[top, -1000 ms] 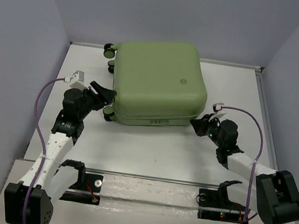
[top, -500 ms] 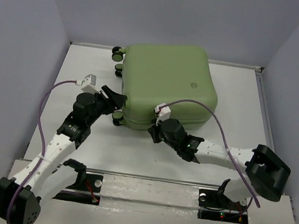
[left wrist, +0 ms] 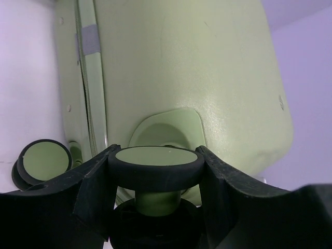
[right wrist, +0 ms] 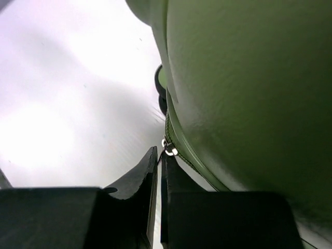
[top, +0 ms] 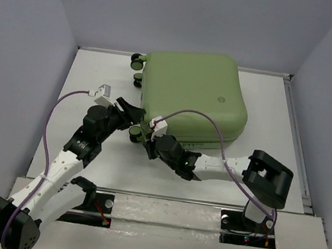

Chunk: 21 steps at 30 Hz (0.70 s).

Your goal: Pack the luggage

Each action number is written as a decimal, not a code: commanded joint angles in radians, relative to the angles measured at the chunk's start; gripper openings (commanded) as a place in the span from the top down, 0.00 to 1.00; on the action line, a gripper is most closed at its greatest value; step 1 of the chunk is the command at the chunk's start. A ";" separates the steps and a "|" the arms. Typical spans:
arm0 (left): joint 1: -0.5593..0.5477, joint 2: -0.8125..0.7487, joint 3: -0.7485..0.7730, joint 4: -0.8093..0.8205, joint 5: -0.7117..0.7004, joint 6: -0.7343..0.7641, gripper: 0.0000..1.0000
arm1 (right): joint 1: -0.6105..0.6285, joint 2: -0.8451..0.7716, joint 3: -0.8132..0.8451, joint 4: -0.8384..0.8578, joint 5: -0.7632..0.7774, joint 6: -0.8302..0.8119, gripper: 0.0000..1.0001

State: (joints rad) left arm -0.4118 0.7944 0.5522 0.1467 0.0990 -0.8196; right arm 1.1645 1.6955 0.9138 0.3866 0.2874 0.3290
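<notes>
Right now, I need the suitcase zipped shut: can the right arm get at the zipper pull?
Likely yes. The right claw is closed right at the zipper pull on the suitcase seam, seemingly pinching it already; the left claw only grips a wheel.

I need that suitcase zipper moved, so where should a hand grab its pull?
Pinch the small metal zipper pull, coming in from the table side along the seam; it hangs off the luggage wall, right at the right hand tips.
</notes>
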 commanded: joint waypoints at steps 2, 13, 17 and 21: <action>-0.062 -0.095 0.064 0.036 0.197 -0.038 0.94 | 0.070 0.080 0.015 0.497 -0.237 0.123 0.93; -0.059 -0.057 0.031 0.051 0.128 0.034 0.94 | -0.070 -0.587 -0.280 -0.354 0.104 0.249 0.00; -0.061 -0.058 0.020 0.047 0.130 0.066 0.94 | -0.299 -0.838 -0.446 -0.433 0.116 0.364 0.00; -0.071 -0.067 0.009 0.039 0.146 0.102 0.94 | -0.440 -0.979 -0.443 -0.471 0.130 0.334 0.06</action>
State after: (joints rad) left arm -0.4644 0.7429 0.5518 0.0814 0.1799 -0.7719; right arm 0.8379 0.7906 0.4694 0.0219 0.3759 0.6285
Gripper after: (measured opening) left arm 0.655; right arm 0.960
